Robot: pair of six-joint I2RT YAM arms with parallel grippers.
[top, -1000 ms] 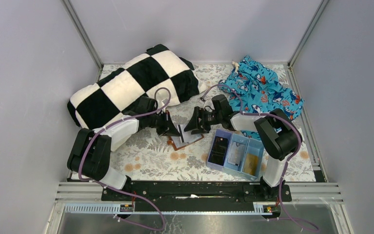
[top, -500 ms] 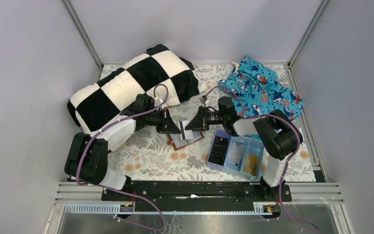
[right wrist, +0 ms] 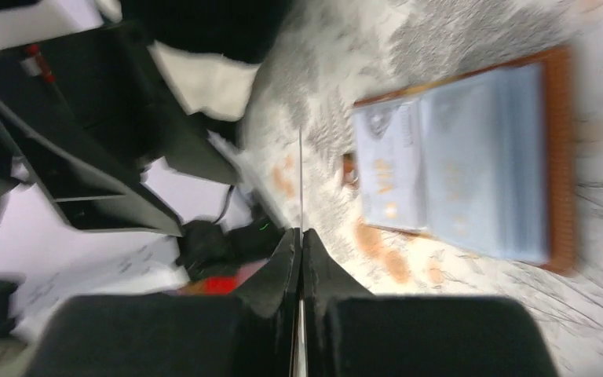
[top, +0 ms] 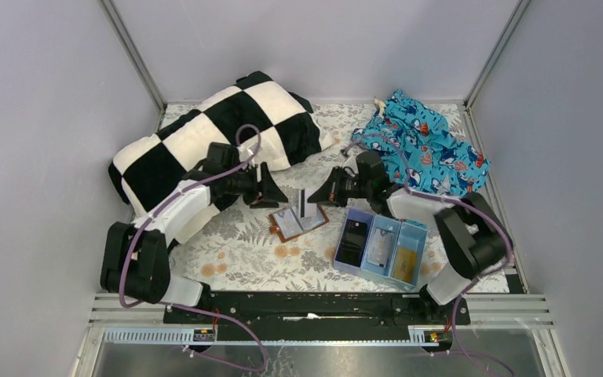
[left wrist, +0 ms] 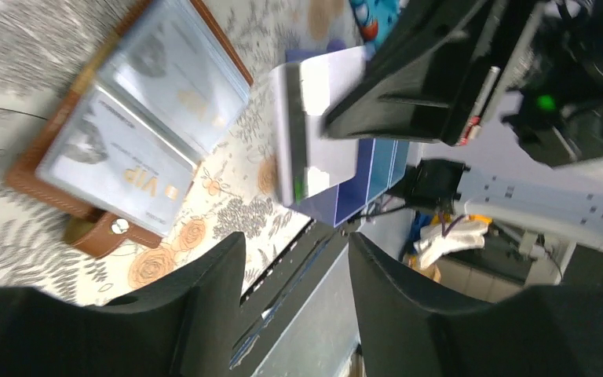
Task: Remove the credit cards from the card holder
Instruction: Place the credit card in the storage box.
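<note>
Brown leather, spread open on the floral table cover (top: 243, 251) between both grippers: one card holder (left wrist: 137, 133). Under its clear pockets, two pale cards (left wrist: 122, 169), gold "VIP" readable on the nearer. To its right, one light blue tray (top: 374, 275) of three compartments, holding one apiece: black item (top: 353, 241), pale card (top: 381, 248), orange-gold card (top: 407, 261). Just above the holder, one whitish card (left wrist: 322, 149) on edge, pinched between the closed fingers of the right gripper (right wrist: 300, 239). Facing it, left gripper (left wrist: 294, 259), fingers apart, gripping nothing. Behind, one chequered pillow (top: 220, 133) and one blue printed cloth (top: 428, 149).
</note>
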